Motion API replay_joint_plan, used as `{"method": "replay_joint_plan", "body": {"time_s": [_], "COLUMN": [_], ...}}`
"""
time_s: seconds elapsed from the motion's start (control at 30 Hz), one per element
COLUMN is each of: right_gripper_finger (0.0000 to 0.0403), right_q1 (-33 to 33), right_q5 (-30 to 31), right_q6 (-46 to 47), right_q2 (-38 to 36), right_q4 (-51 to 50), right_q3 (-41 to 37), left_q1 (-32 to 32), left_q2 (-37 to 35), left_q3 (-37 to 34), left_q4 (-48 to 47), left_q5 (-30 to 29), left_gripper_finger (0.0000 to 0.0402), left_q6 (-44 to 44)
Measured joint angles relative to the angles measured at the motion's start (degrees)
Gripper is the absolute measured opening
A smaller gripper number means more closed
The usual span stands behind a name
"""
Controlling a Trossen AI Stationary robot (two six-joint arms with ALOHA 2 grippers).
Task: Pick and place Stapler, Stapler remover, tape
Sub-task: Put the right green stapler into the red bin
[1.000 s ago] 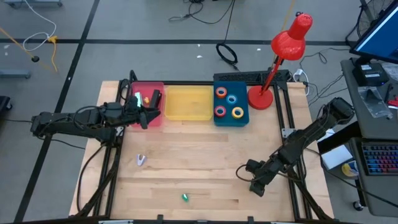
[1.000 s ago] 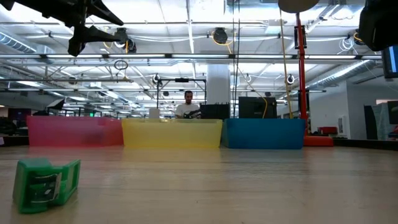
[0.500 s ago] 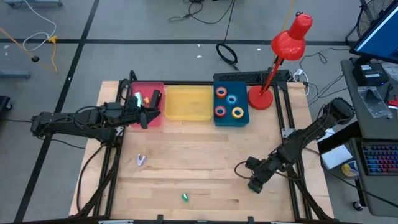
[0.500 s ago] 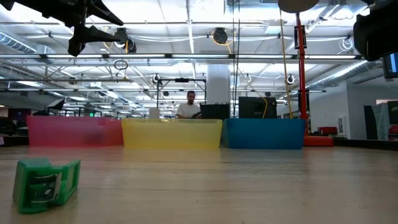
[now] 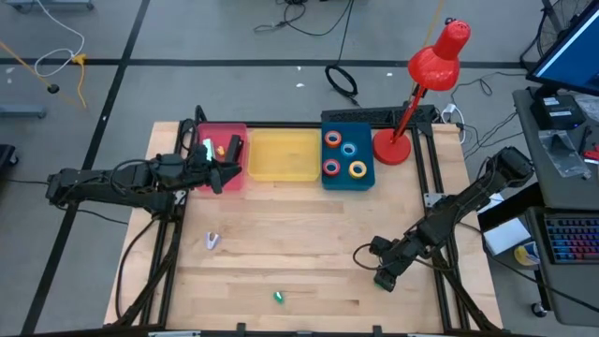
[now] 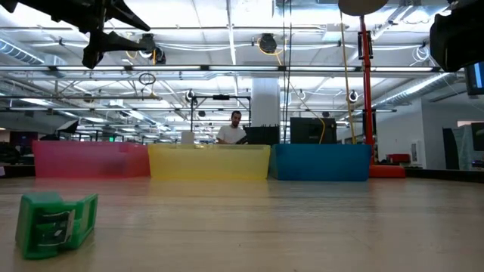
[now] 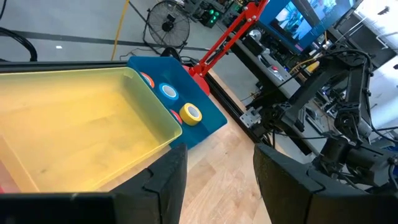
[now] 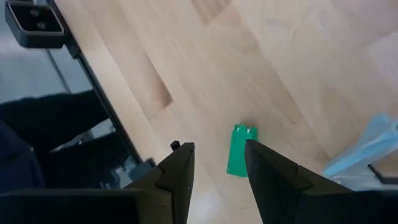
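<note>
i see three bins in a row along the far edge of the wooden table point(image 5: 309, 225): a pink bin point(image 5: 221, 155), an empty yellow bin point(image 5: 283, 155) and a blue bin point(image 5: 347, 156). a red desk lamp point(image 5: 421, 80) stands just beside the blue bin. in the low view a person point(image 6: 232, 131) shows far behind the yellow bin.

my left gripper point(image 5: 225, 171) reaches in from the left, arm stretched nearly flat, hanging at the near edge of the pink bin; its fingers point(image 7: 166, 180) stand partly apart with nothing between them. my right gripper point(image 5: 382, 274) is low over the near right part of the table, arm folded in from the right side, fingers point(image 8: 180, 171) likewise parted a little and empty.

the four tape rolls point(image 5: 344, 155) lie flat in the blue bin, holes up. a green staple remover point(image 5: 278, 298) sits near the front edge, between the arms; from the right wrist another green thing shows on the table under the gripper. a pale small object point(image 5: 212, 241) lies on the left of the table; i cannot tell what it is.
</note>
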Motion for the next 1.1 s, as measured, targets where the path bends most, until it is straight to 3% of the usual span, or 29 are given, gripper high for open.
{"method": "replay_joint_plan", "body": {"time_s": [0.57,0.77,0.9,1.1], "right_gripper_finger": [0.0133,0.0136,0.0135,0.0137], "right_q1": [2.13,3.55,3.32,3.04], "right_q5": [0.76,0.72,-3.02,-3.45], "right_q6": [4.04,4.01,3.24,2.03], "right_q2": [0.30,4.22,7.85,9.44], "right_q4": [-2.64,-3.66,-9.79,-7.83], "right_q3": [1.08,6.38,6.71,6.80], "left_q1": [0.00,0.00,0.00,0.00], "left_q2": [0.00,0.02,0.02,0.02], "left_q3": [0.00,0.00,0.00,0.00], "left_q4": [-0.01,-0.02,-0.07,-0.08], "left_q5": [-0.13,-1.80,-2.67,-4.05], "left_gripper_finger": [0.0184,0.0184,0.0184,0.0184], "left_q6": [-0.83,-1.95,-1.85,-1.54]}}
